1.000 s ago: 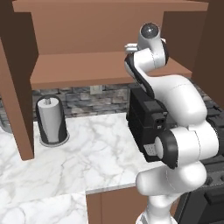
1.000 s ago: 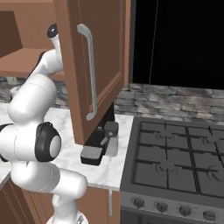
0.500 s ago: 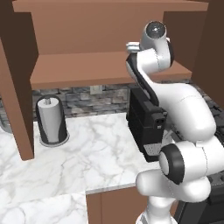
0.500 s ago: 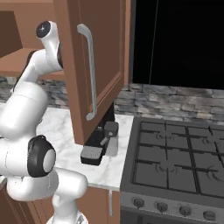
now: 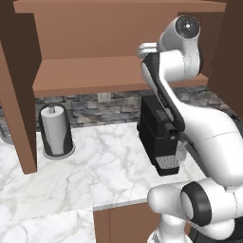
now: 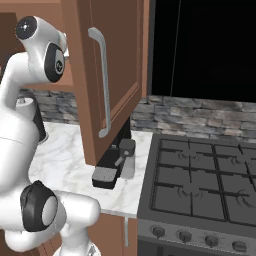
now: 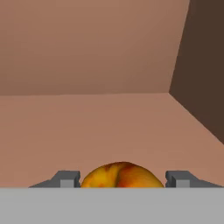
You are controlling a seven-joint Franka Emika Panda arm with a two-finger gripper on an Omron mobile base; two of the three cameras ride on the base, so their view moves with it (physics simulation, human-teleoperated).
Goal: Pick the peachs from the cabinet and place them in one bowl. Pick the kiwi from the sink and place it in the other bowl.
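I see a white marble counter [image 5: 99, 166] running under a grey stone backsplash [image 5: 95, 107] — a paper-towel roll in a dark holder [image 5: 55, 131] stands near its back left corner, a black coffee machine [image 5: 156, 137] toward the right edge. Beside the counter's right end sits a dark gas stove [image 6: 200, 185], with black wall [image 6: 205, 47] above it.

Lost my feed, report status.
Claw inside the cabinet, jaws either side of a peach. Grip unconfirmed. Shelf ahead bare.
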